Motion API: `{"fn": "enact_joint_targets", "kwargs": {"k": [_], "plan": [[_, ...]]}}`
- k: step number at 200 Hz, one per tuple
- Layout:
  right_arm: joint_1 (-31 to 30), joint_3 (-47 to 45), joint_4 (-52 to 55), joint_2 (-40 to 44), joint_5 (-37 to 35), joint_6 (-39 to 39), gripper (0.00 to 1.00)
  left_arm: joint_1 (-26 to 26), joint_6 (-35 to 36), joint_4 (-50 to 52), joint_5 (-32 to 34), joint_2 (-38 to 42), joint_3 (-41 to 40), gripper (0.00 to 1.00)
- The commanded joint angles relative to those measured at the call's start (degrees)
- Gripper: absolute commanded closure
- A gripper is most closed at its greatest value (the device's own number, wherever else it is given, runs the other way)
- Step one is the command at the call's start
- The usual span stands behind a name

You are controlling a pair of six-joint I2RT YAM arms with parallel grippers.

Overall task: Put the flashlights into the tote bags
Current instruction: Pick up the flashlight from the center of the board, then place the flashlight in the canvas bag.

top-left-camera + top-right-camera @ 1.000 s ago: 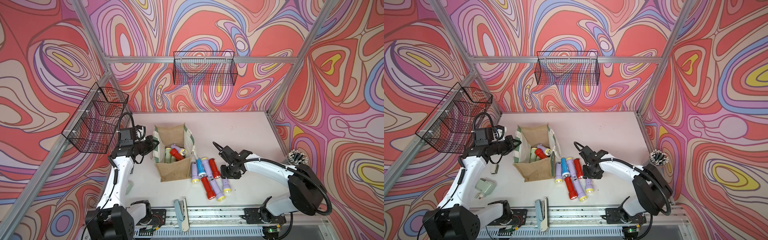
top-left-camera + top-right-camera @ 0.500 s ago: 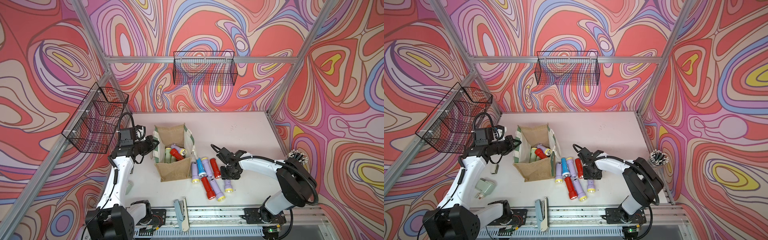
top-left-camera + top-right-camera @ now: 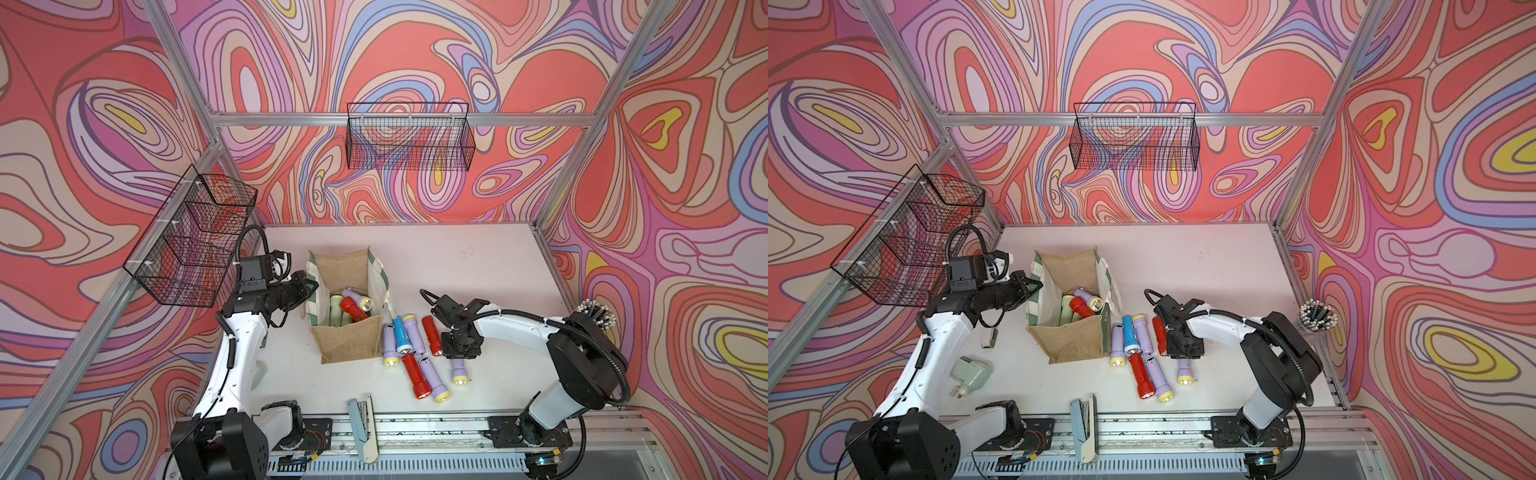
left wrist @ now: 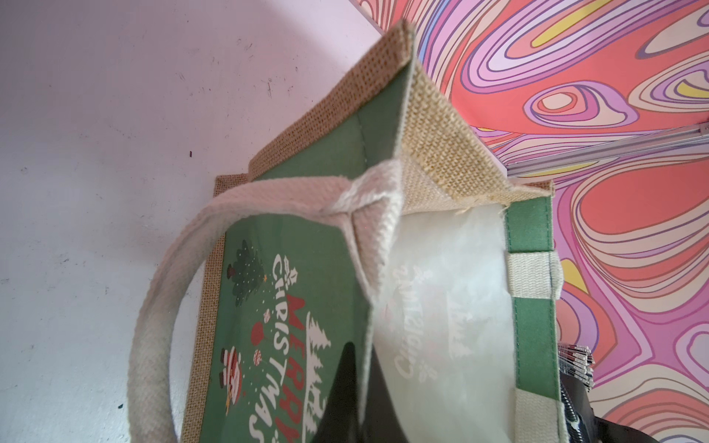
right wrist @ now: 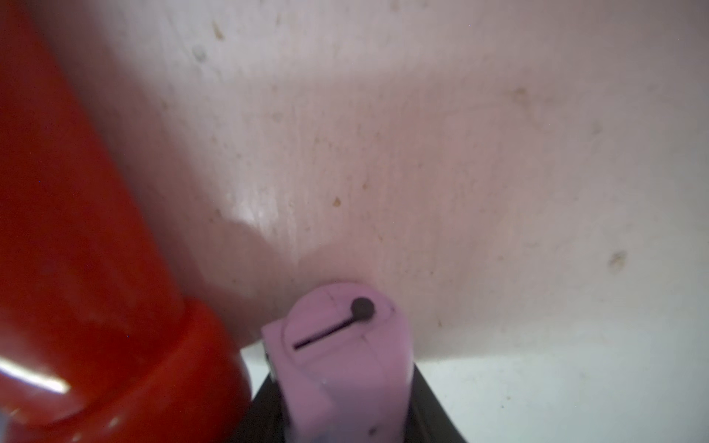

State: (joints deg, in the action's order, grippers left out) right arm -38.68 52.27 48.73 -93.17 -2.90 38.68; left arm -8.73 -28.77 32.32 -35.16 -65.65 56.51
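At tote bag [image 3: 349, 345] rim, left gripper [image 3: 313, 286] pinches panel (props mouth open); right gripper [image 3: 459, 353] clamps lilac flashlight [image 3: 459, 372] on worktop [image 3: 478, 266].

Stapler [image 3: 1084, 428], plug [image 3: 971, 374], pens [image 3: 1316, 318], back-wall basket [image 3: 1133, 141]

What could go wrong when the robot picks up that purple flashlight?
The right end effector grips the lilac flashlight near its tail, so the head might droop or slip out. The red flashlight lies right beside it and could get bumped and roll. The left end effector pinches the bag by its side; if it slips, the mouth may sag.
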Motion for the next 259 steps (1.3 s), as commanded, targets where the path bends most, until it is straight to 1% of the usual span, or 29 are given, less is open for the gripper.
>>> {"fn": "enact_joint_targets", "kwargs": {"k": [1, 29, 43, 56, 67, 84, 102, 125, 155, 166, 177, 197, 214, 238, 259], "plan": [[0.0, 3.5, 5.0, -0.2, -9.0, 0.6, 0.76, -0.6, -0.4, -2.2, -0.8, 0.4, -0.4, 1.0], [0.0, 9.5, 8.9, 0.5, -19.0, 0.2, 0.79, -0.5, -0.2, -2.2, -0.8, 0.6, -0.5, 1.0], [0.0, 12.9, 9.9, 0.5, -23.6, -0.6, 0.8, -0.5, -0.1, -2.1, -0.8, 0.6, -0.5, 1.0], [0.0, 16.4, 10.2, 0.4, -27.6, -2.2, 0.8, -0.6, -0.1, -2.1, -0.7, 0.7, -0.5, 1.0], [0.0, 20.1, 9.6, 0.1, -29.5, -4.6, 0.81, -0.5, -0.1, -2.1, -0.8, 0.6, -0.5, 1.0], [0.0, 26.2, 6.9, -0.5, -29.4, -9.8, 0.82, -0.6, -0.1, -2.0, -1.1, 0.3, -0.1, 1.0], [0.0, 35.5, 5.2, -2.7, -27.5, -15.1, 0.84, -0.6, 0.4, -1.2, -1.6, -0.3, 0.7, 1.0], [-0.3, 48.0, 3.1, -5.7, -25.2, -18.7, 0.86, -0.5, 0.9, -0.9, -1.6, -0.1, 0.7, 1.0], [-5.8, 55.6, -7.4, -7.3, -23.8, -25.9, 0.85, -0.6, 1.3, -0.4, -1.3, -0.2, 0.6, 1.0], [-7.3, 57.9, -10.0, -8.0, -21.5, -26.5, 0.85, -0.6, 1.6, -0.2, -1.3, -0.3, 0.7, 1.0], [-7.8, 59.5, -12.6, -9.9, -16.2, -25.5, 0.85, -0.5, 1.5, -0.4, -1.8, -0.5, 0.9, 1.0], [-7.9, 59.0, -19.5, -10.7, -4.6, -21.4, 0.85, -0.5, 1.3, -0.9, -2.6, -0.8, 0.9, 1.0], [-8.0, 58.5, -24.6, -12.3, 2.2, -17.6, 0.85, -0.6, 1.4, -0.9, -3.0, -1.0, 0.9, 1.0], [-8.4, 60.9, -26.5, -16.8, 10.5, -13.2, 0.85, -0.5, 1.4, -1.1, -3.1, -1.0, 0.7, 1.0], [-9.3, 61.0, -29.9, -20.7, 18.7, -8.8, 0.85, -0.6, 1.3, -1.3, -3.1, -0.8, 0.5, 1.0]]}}
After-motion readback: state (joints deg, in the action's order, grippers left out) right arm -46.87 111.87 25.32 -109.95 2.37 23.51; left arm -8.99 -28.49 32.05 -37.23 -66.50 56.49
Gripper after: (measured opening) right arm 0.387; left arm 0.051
